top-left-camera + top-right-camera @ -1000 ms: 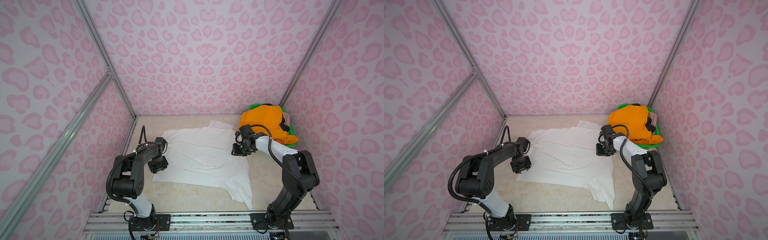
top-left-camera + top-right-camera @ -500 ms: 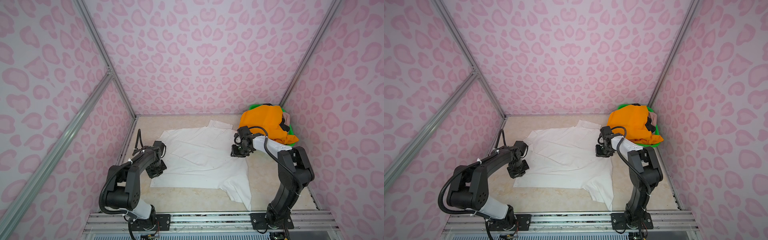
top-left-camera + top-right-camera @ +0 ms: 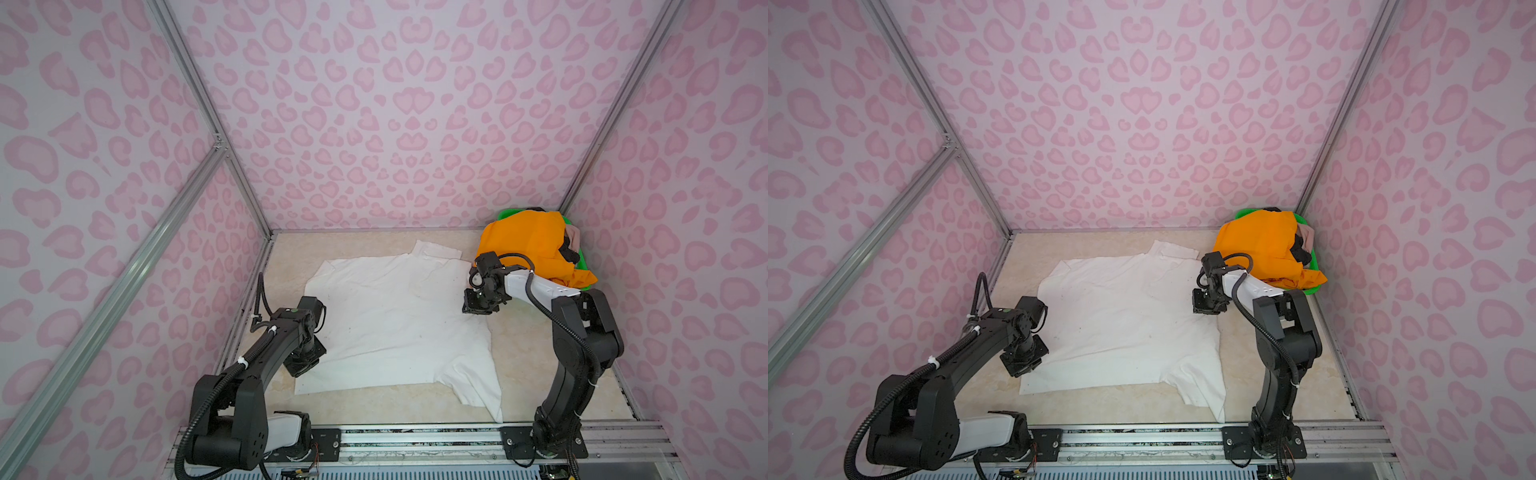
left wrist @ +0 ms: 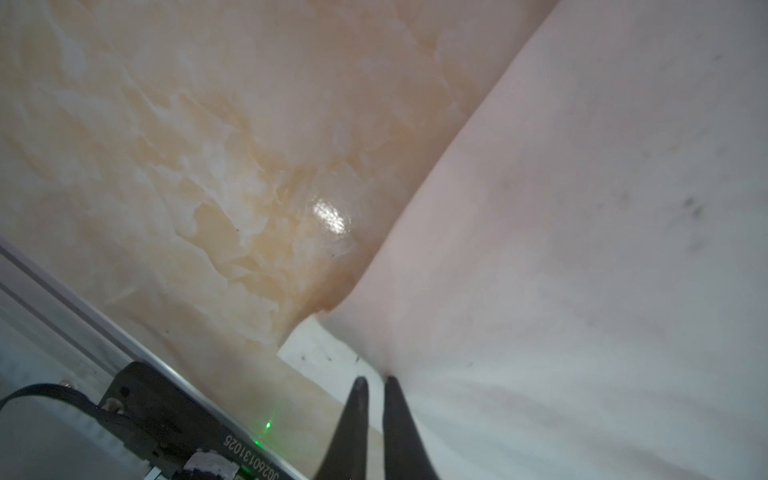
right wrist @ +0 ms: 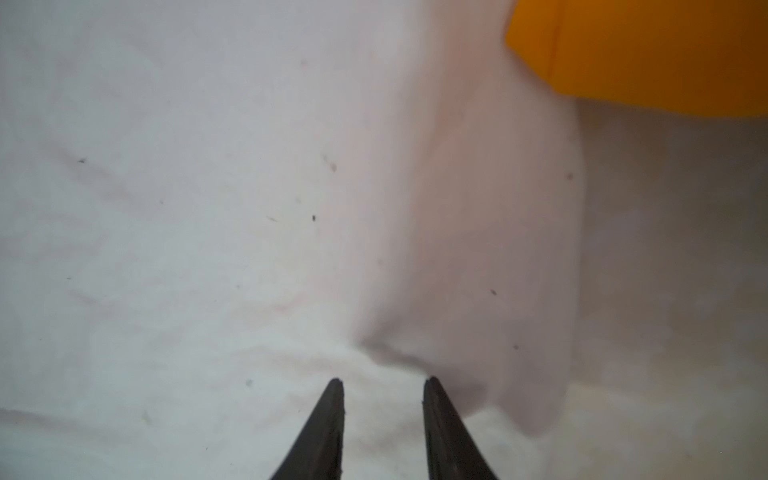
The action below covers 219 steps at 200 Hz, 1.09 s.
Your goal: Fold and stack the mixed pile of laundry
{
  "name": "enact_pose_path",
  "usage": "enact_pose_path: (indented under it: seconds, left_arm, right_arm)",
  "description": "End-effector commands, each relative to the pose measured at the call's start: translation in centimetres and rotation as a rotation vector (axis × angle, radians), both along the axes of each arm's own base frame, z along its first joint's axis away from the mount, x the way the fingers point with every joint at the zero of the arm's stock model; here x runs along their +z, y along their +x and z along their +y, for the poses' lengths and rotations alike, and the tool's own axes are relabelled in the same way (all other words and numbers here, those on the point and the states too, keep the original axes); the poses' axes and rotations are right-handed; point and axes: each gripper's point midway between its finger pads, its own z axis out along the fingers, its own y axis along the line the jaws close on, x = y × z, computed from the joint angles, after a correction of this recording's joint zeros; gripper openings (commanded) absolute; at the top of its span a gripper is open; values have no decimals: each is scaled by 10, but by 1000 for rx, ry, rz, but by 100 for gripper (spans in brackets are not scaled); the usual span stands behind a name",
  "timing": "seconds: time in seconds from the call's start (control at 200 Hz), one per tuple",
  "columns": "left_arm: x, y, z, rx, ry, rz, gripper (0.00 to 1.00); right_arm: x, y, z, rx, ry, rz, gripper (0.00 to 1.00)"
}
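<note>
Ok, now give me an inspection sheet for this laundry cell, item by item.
Surface: glossy marbled beige tabletop.
Job's things: white T-shirt spread out, no print showing; orange shorts, black piece and beige-pink piece heaped in the green basket.
Clutter: nothing seen.
Grippers: left gripper at the shirt's left edge, jaws nearly together, grip unclear; right gripper near its right edge, jaws apart, tips at puckered cloth.
Cables: black cable looped along each arm.
Surroundings: pink patterned walls; aluminium rail in front.
</note>
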Motion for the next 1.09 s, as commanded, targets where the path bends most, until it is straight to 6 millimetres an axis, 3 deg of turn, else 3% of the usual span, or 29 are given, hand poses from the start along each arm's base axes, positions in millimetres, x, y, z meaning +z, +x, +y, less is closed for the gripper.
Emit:
enact_pose_path:
  seconds: [0.0, 0.09, 0.25, 0.38, 0.5, 0.72, 0.9, 1.09]
  left_arm:
    - [14, 19, 5, 8, 36, -50, 52]
    - [33, 54, 2, -47, 41, -124, 57]
    - [56, 159, -21, -259, -8, -272, 58]
    - [54, 236, -30, -353, 10, -304, 61]
    - [37, 283, -31, -393, 26, -292, 65]
    - [3, 334, -26, -421, 46, -260, 66]
    - [-15, 353, -22, -385, 29, -249, 63]
    - [-27, 364, -21, -345, -28, -235, 52]
  right_arm:
    - [7, -2, 4, 27, 21, -3, 34]
    - [13, -3, 7, 45, 25, -15, 34]
    - [19, -7, 11, 63, 23, -26, 34]
    - [22, -14, 14, 80, 9, -29, 35]
    - [25, -24, 12, 83, -10, -26, 35]
    - [26, -45, 8, 84, -16, -21, 36]
    - [27, -50, 9, 81, -9, -22, 36]
    - [32, -50, 13, 87, -4, -34, 36]
